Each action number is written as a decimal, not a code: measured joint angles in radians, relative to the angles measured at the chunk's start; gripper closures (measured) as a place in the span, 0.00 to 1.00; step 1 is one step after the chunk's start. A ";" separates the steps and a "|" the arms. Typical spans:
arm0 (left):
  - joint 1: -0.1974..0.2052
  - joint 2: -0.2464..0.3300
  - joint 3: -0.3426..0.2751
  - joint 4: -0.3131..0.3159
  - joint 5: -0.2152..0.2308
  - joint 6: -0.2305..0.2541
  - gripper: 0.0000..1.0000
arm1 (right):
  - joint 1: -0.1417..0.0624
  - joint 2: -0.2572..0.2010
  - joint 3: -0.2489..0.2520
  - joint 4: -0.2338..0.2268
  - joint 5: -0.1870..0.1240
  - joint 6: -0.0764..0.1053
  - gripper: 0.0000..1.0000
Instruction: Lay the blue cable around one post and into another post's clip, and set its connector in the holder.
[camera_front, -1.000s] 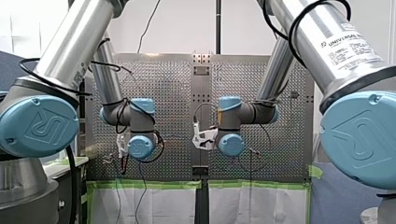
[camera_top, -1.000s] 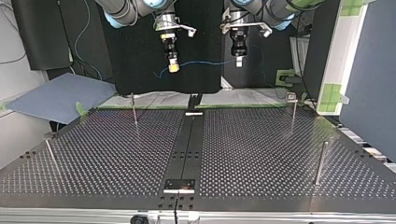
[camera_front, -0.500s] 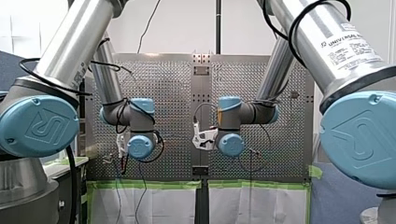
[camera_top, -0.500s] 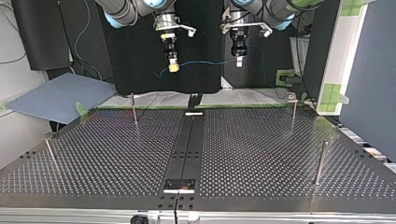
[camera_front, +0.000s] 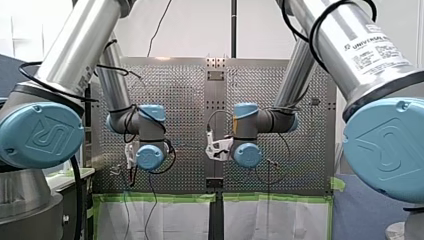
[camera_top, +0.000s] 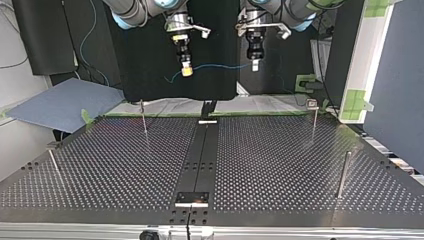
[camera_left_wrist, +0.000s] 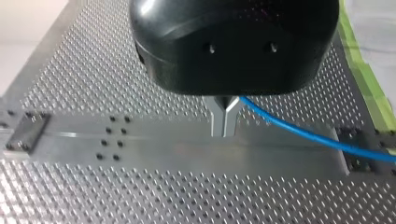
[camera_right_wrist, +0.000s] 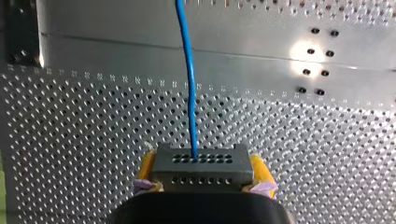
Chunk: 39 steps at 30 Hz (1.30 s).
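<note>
In the top view, my right gripper (camera_top: 186, 71) hangs leftmost, high above the worktop (camera_top: 280, 165). Its yellow pads (camera_right_wrist: 259, 171) are clamped on the dark connector (camera_right_wrist: 201, 164). From there the blue cable (camera_top: 220, 66) runs through the air, sagging slightly, to my left gripper (camera_top: 255, 64), whose metal fingers (camera_left_wrist: 223, 119) are pinched narrow on it. 4 thin posts (camera_top: 143, 116) stand upright on the worktop below, well apart from the cable.

Wide open table (camera_top: 280, 165), thin upright posts (camera_top: 343, 175) near its edges.
</note>
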 joint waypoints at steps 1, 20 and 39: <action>-0.004 0.006 -0.006 0.005 0.006 0.003 1.00 | 0.003 -0.006 0.006 0.006 -0.003 0.006 1.00; -0.013 0.041 -0.043 0.018 0.099 0.011 1.00 | 0.011 -0.037 0.036 0.119 -0.012 0.038 1.00; -0.005 0.137 -0.014 -0.078 0.061 0.004 1.00 | 0.029 -0.104 -0.027 0.124 -0.031 0.053 1.00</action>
